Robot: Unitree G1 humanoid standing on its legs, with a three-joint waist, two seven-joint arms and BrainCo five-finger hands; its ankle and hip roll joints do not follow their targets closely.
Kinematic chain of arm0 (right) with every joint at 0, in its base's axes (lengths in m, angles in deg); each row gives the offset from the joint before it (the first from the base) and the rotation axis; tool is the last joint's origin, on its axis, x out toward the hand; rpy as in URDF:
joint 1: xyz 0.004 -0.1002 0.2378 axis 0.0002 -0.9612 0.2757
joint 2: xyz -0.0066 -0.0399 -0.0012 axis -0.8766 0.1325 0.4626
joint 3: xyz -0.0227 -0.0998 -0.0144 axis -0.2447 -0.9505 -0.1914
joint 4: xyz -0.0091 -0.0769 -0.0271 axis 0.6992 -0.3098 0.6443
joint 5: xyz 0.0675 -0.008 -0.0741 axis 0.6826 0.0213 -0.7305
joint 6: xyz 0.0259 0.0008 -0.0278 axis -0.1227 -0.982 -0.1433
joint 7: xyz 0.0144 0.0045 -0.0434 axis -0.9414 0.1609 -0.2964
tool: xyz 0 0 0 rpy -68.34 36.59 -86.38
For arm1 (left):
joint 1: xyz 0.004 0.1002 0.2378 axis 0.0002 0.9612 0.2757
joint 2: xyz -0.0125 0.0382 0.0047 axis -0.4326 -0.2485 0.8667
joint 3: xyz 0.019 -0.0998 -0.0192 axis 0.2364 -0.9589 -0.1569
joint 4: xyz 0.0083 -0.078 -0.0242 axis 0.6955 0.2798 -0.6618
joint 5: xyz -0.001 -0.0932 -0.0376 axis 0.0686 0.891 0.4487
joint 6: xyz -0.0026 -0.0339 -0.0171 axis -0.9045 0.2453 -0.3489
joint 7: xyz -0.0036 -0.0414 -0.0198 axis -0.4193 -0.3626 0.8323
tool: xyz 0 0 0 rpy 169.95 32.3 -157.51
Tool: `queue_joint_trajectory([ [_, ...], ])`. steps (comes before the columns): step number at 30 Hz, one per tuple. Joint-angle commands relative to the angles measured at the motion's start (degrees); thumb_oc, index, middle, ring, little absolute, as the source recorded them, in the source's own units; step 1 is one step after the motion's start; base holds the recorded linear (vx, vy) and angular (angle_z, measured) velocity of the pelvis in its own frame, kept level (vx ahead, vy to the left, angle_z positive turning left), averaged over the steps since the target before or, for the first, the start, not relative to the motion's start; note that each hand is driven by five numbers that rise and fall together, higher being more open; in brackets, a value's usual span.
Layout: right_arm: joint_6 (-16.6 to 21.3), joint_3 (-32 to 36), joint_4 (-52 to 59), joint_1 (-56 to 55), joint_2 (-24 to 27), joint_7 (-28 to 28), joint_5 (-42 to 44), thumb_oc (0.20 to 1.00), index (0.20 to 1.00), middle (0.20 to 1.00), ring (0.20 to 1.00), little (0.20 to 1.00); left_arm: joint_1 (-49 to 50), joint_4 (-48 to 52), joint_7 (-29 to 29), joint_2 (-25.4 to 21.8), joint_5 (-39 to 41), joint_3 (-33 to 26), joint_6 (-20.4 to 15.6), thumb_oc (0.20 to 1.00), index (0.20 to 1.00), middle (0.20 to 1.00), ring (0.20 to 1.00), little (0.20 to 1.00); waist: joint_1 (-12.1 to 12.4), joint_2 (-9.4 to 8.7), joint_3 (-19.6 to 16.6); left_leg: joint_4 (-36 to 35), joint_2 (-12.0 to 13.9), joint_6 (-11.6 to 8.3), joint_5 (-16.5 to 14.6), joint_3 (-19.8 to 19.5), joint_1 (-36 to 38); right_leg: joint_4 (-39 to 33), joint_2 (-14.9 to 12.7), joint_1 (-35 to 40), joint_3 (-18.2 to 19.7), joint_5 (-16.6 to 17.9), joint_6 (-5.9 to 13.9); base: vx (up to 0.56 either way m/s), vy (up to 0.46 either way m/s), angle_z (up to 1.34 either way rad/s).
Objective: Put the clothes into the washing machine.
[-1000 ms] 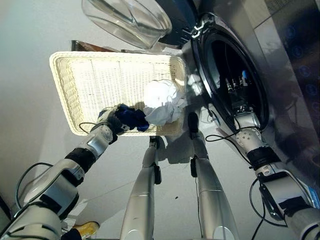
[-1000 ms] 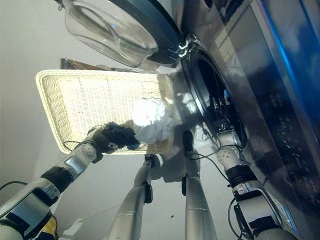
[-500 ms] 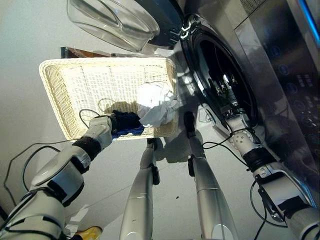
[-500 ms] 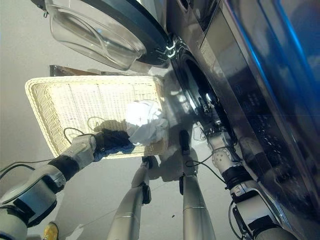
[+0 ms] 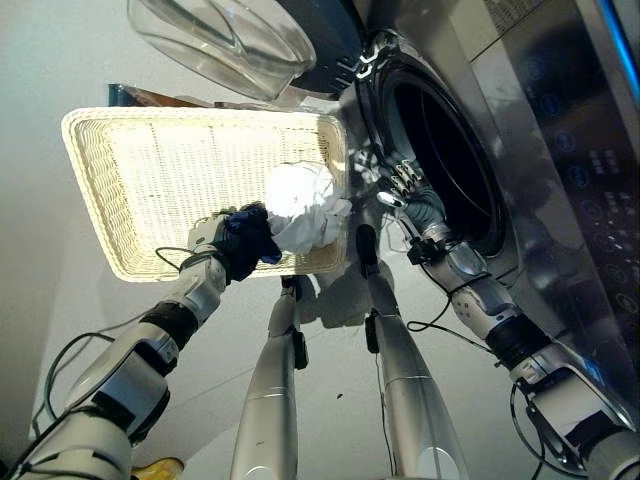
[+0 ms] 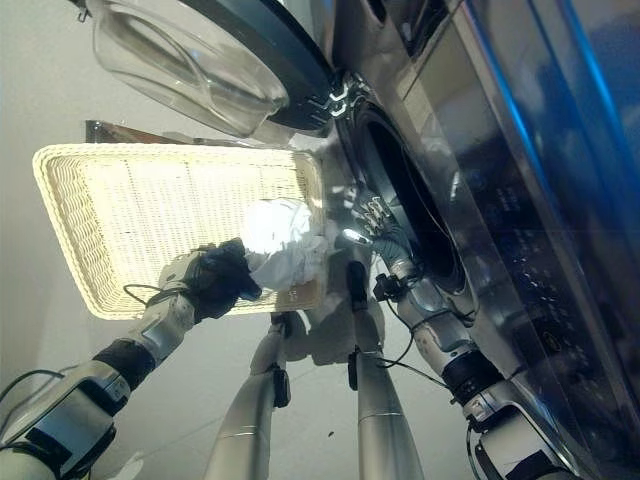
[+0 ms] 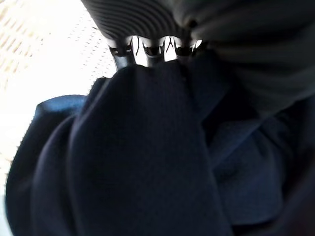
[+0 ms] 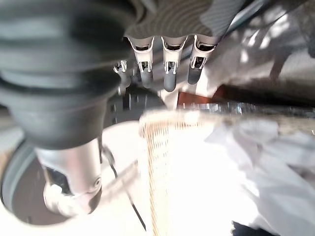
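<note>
A white wicker basket lies on the floor in front of the washing machine's open drum. My left hand is at the basket's near edge, shut on a bunched dark blue cloth that its wrist view shows pressed right against the fingers. A crumpled white cloth lies beside it in the basket's corner nearest the machine. My right hand hangs just outside the drum's rim with straight fingers and holds nothing.
The round glass door stands swung open above the basket's far side. The machine's dark front panel runs along the right. The right wrist view shows the basket rim and the white cloth.
My right hand has come out of the drum and now sits outside its rim, nearer the basket. The left hand still holds the dark cloth, lifted slightly. The camera has shifted.
</note>
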Motion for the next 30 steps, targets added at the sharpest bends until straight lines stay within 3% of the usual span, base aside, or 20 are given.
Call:
queue_joint_trajectory([
  [1, -4.4, -0.6, 5.5, -0.3, 0.4, -5.7, -2.6, 1.000, 1.000, 1.000, 1.000, 1.000, 0.4, 5.3, -4.0, -3.3, 1.8, -4.9, -2.6, 0.200, 0.200, 0.200, 0.200, 0.200, 2.2, 1.16, -0.8, -2.2, -2.4, 0.63, 5.8, -1.8, -1.1, 4.0, 2.2, 0.9, -3.7, -1.2, 1.76, -0.02, -0.062, 0.08],
  [5, -7.7, -3.0, 6.0, 0.3, 1.6, -7.0, -8.2, 1.000, 1.000, 1.000, 1.000, 1.000, 2.2, 10.4, -3.2, -5.1, 3.7, -7.4, -2.2, 0.200, 0.200, 0.200, 0.200, 0.200, 3.4, 1.40, -0.8, -1.4, -3.0, 0.89, 5.7, -2.5, -1.4, 4.3, 1.8, 0.8, -4.5, -1.2, 1.71, -0.01, -0.074, 0.08],
  [15, -8.0, -6.0, 10.1, 2.7, 3.8, -3.3, -25.9, 1.000, 1.000, 1.000, 1.000, 1.000, 8.3, 27.0, 6.8, -7.3, 11.7, -11.0, -1.7, 0.200, 0.200, 0.200, 0.200, 0.200, 5.7, 2.81, -0.8, -0.8, -4.6, 1.75, 5.4, -4.0, -2.1, 3.6, 0.9, 0.7, -6.2, -0.8, 1.90, 0.00, -0.045, 0.07],
  [19, -8.6, -7.0, 10.9, 3.9, 3.6, -5.6, -28.8, 1.000, 1.000, 1.000, 1.000, 1.000, 9.6, 31.4, 13.5, -7.4, 16.2, -10.9, -4.1, 0.200, 0.200, 0.200, 0.200, 0.200, 6.4, 3.42, -0.8, -0.3, -5.1, 2.00, 5.2, -4.4, -2.2, 3.8, 0.5, 0.7, -6.7, -0.9, 1.99, -0.01, -0.027, 0.07],
  [26, -8.4, -10.2, 10.8, 6.2, 3.2, -4.9, -29.9, 1.000, 1.000, 1.000, 1.000, 1.000, 9.5, 37.6, 30.8, -6.5, 31.1, -6.0, -9.7, 0.200, 0.200, 0.200, 0.200, 0.200, 6.8, 4.28, -0.8, 0.3, -5.5, 2.31, 5.1, -4.5, -2.1, 4.0, 0.0, 1.1, -7.3, -0.6, 2.12, 0.00, -0.008, 0.06],
  [30, -9.1, -12.1, 9.5, 6.8, 2.4, -6.1, -28.4, 1.000, 1.000, 1.000, 1.000, 1.000, 8.9, 37.4, 33.1, -4.2, 34.5, -2.4, -12.2, 0.200, 0.200, 0.200, 0.200, 0.200, 6.4, 4.24, -0.8, 0.3, -5.6, 2.43, 5.1, -4.3, -1.8, 4.3, 0.1, 1.1, -7.1, -0.5, 2.08, 0.00, 0.011, 0.04],
])
